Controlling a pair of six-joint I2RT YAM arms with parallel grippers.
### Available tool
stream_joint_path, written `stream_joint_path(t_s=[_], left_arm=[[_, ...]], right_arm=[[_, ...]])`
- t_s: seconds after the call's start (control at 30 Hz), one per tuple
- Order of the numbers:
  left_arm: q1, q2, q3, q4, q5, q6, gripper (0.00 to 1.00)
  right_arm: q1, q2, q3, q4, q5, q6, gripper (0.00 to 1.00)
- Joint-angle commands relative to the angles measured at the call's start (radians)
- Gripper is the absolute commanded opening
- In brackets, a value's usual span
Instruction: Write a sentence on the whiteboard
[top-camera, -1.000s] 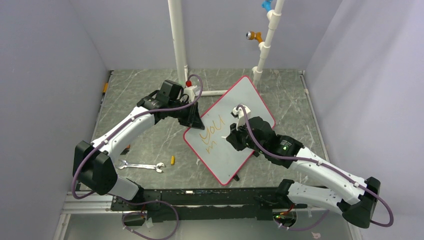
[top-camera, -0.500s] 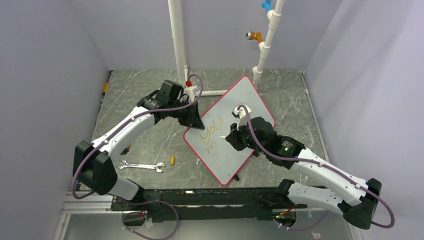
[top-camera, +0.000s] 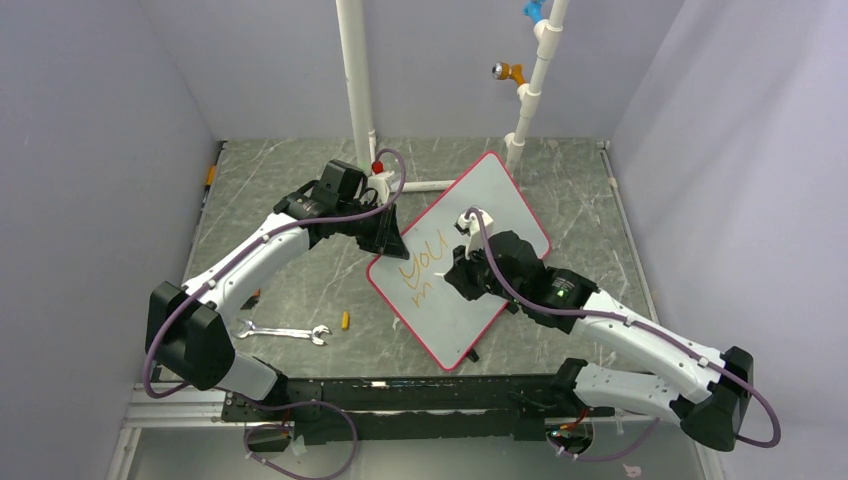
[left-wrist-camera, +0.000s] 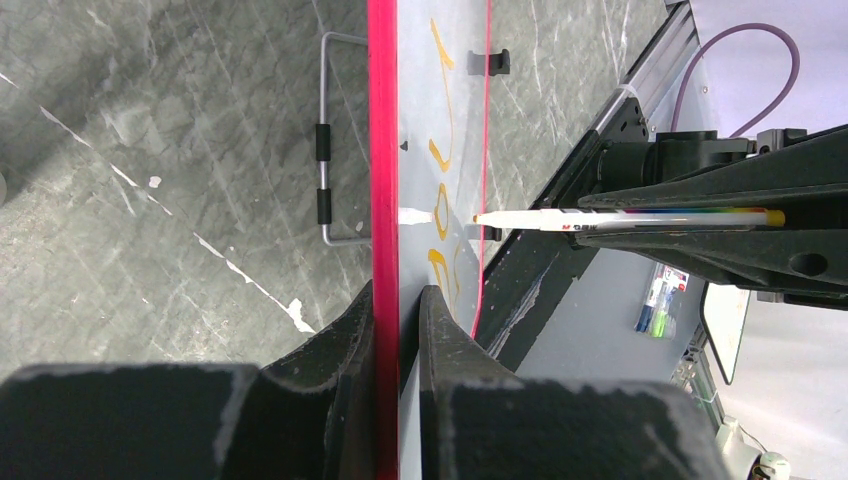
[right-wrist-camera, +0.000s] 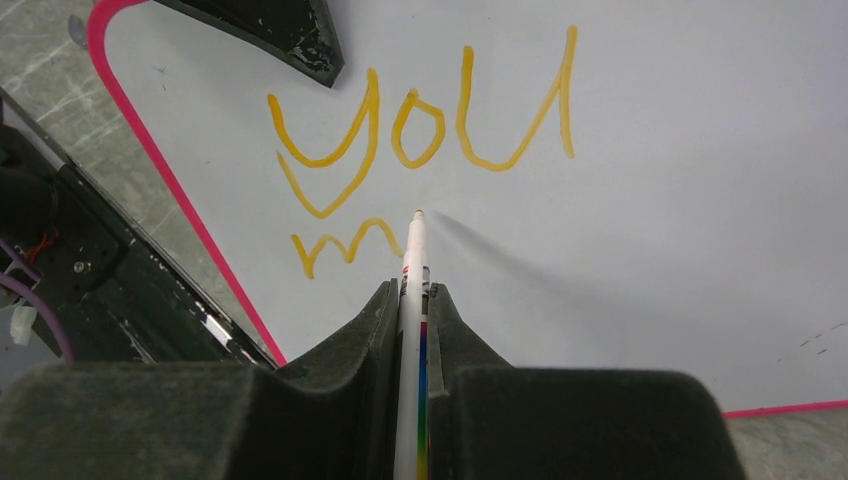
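The whiteboard lies tilted on the table, with a red rim. Orange lettering on it reads "you" with an "m" beneath. My left gripper is shut on the board's rim, one finger on each face, at the board's left edge. My right gripper is shut on a white marker with a rainbow stripe. The marker's tip sits at the board just right of the "m". From the left wrist view the marker points across at the board.
A wrench and a small orange piece lie on the table left of the board. White pipes stand at the back. A wire stand shows behind the board.
My right gripper has shifted slightly left over the board with the marker. The left gripper and the board have not moved.
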Motion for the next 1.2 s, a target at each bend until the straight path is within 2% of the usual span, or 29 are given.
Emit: stream_joint_path(t_s=[0.0, 0.3, 1.17], left_arm=[[0.015, -0.040, 0.028, 0.034, -0.151, 0.109, 0.00], [0.016, -0.054, 0.021, 0.040, -0.145, 0.106, 0.00], [0.015, -0.037, 0.034, 0.035, -0.138, 0.109, 0.00]], right_arm=[[-0.002, 0.015, 0.011, 0.051, 0.018, -0.003, 0.00], [-0.004, 0.054, 0.007, 0.048, 0.046, 0.003, 0.00], [-0.003, 0.024, -0.051, 0.008, -0.087, 0.002, 0.00]])
